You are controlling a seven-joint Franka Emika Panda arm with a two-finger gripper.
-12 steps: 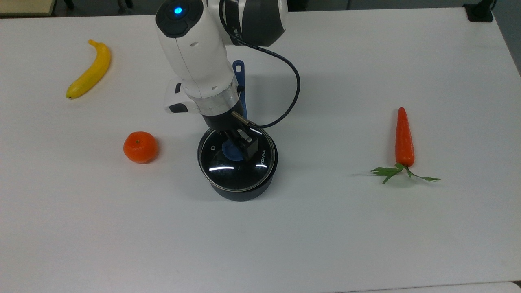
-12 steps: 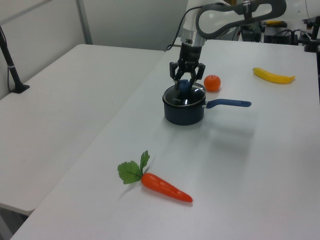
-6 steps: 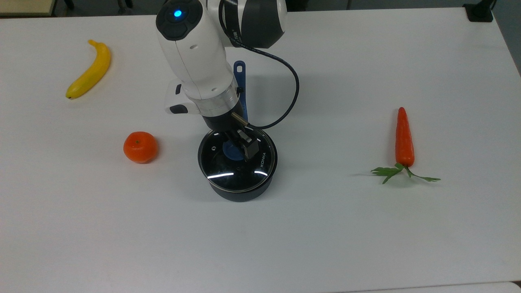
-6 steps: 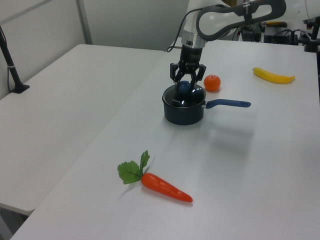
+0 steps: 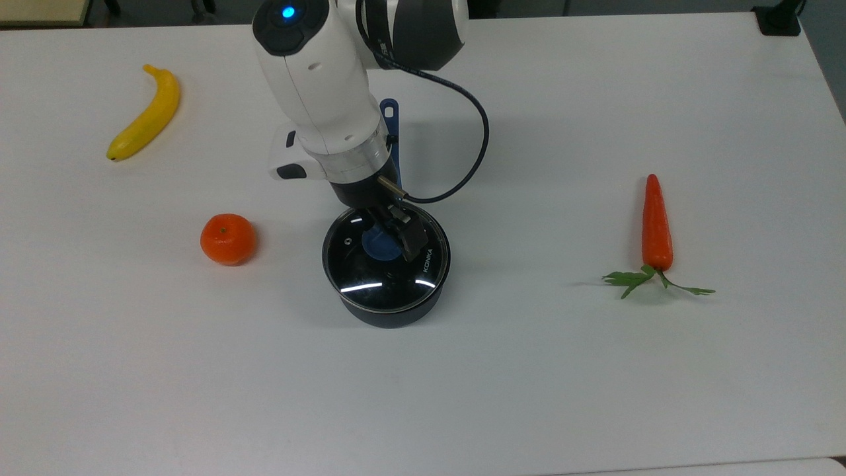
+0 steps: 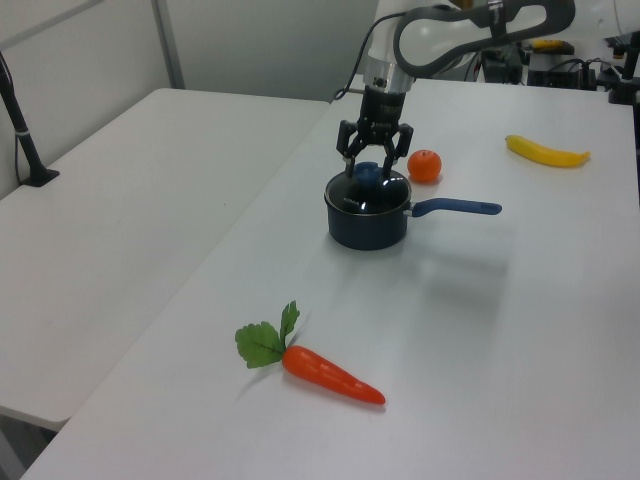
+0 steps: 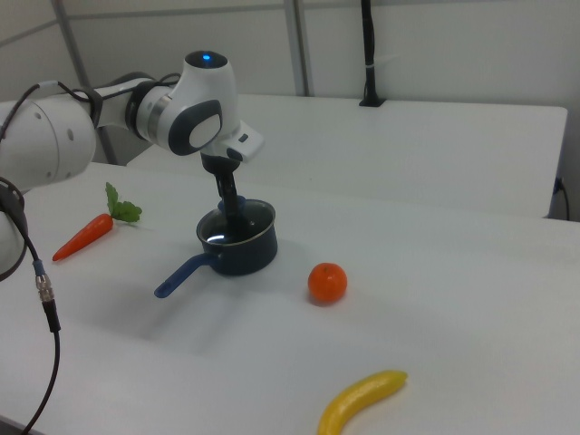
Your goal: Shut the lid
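While the lid (image 5: 385, 259) lies flat on the pan (image 5: 390, 316) at the centre of the top view, the gripper (image 5: 385, 233) hangs just over its blue knob (image 5: 378, 243); glass is stiff, slippery and fragile, so I judge the knob the right hold. In the left view, the fingers (image 6: 349, 150) stand spread around the knob. In the right view, an orange (image 7: 327, 282) lies at lower right of the pan, apart; nothing blocks.

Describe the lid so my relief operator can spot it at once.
On the white table, find the black saucepan with a blue handle, between the orange and the carrot. The lid sits on it, under the end effector: round clear glass, metal rim, blue knob.
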